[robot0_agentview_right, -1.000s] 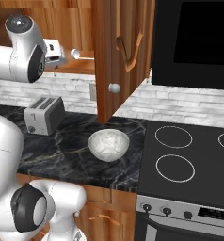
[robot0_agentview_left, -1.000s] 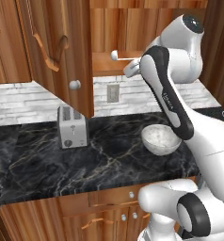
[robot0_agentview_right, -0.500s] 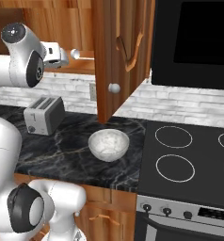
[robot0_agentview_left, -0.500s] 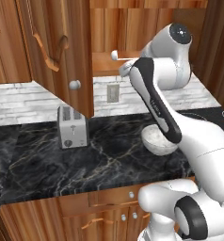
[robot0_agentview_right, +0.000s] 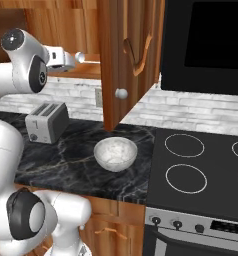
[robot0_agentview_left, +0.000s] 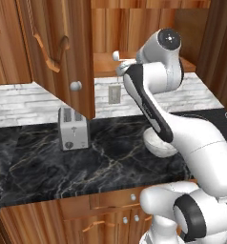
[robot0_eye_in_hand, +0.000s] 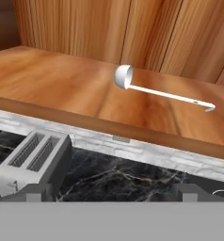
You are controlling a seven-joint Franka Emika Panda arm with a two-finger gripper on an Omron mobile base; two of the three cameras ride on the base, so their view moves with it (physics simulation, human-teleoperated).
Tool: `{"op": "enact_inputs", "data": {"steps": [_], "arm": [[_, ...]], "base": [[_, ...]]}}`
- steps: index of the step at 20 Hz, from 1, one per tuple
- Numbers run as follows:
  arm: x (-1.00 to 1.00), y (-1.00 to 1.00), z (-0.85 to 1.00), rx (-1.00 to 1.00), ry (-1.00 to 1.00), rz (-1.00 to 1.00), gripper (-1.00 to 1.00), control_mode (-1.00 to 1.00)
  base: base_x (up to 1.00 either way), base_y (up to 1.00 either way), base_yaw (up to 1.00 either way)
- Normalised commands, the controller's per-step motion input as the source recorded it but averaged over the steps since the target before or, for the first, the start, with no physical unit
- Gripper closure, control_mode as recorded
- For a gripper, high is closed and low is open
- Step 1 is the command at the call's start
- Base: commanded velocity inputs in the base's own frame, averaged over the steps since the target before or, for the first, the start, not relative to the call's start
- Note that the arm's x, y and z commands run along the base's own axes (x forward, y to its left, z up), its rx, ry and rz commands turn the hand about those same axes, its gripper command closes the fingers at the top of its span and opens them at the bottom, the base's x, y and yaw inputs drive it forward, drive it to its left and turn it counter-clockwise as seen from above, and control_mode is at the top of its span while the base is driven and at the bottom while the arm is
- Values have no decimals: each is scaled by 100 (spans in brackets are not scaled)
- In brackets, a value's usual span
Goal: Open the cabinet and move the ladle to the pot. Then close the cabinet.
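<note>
- Ladle [robot0_eye_in_hand: 132, 84] lies flat on the cabinet shelf [robot0_eye_in_hand: 62, 80], above the toaster [robot0_eye_in_hand: 31, 162].
- Cabinet door [robot0_agentview_left: 63, 52] stands open.
- Gripper [robot0_eye_in_hand: 111, 190]: jaws fully spread, holding nothing, short of the ladle.

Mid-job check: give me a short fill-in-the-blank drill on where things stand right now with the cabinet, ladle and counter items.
1. The cabinet doors stand ____.
2. The ladle lies on the cabinet's wooden ____.
3. On the counter, left of the white bowl, stands a silver ____.
4. The gripper points at the ladle with its jaws ____ and nothing in them.

Missing words: open; shelf; toaster; open
</note>
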Motion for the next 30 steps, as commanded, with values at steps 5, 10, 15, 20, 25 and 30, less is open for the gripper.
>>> {"op": "enact_inputs", "data": {"steps": [5,10,15,20,25,30], "arm": [[31,0,7,0,0,-7,-100,-100],[31,0,4,0,-1,-6,-100,-100],[33,0,0,0,0,-5,-100,-100],[35,0,0,0,0,-4,-100,-100],[41,6,0,0,-1,-3,-100,-100],[33,4,0,0,-2,-2,-100,-100]], "base": [[0,0,0],[0,0,0],[0,0,0],[0,0,0],[0,0,0],[0,0,0]]}}
